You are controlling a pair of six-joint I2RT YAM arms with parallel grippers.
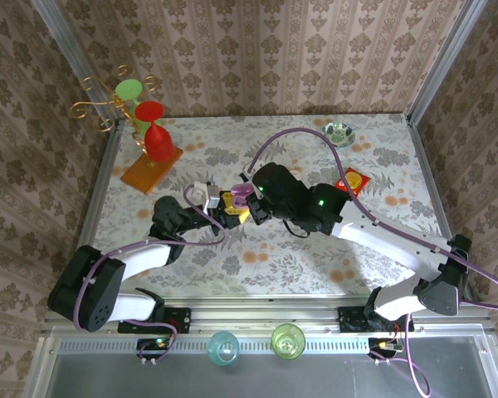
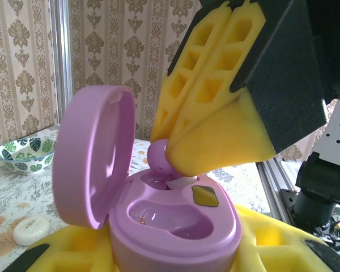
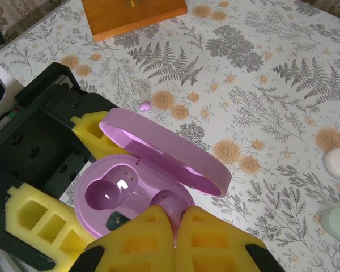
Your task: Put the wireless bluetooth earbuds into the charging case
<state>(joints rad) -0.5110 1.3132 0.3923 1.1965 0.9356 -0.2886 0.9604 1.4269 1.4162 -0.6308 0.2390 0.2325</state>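
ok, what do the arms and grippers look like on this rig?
Both the left arm and right arm have white links, black joint housings and a looping purple cable; a green light glows on the right one. The left gripper and right gripper have black bodies and yellow fingers with rectangular cut-out pockets.

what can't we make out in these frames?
Top external: charging case partly under right gripper; wells too small to tell.
Left wrist: earbud half hidden behind that gripper's fingers; seated or not, unclear.
Right wrist: near well covered by the same fingers; pale green case cut off by right edge.
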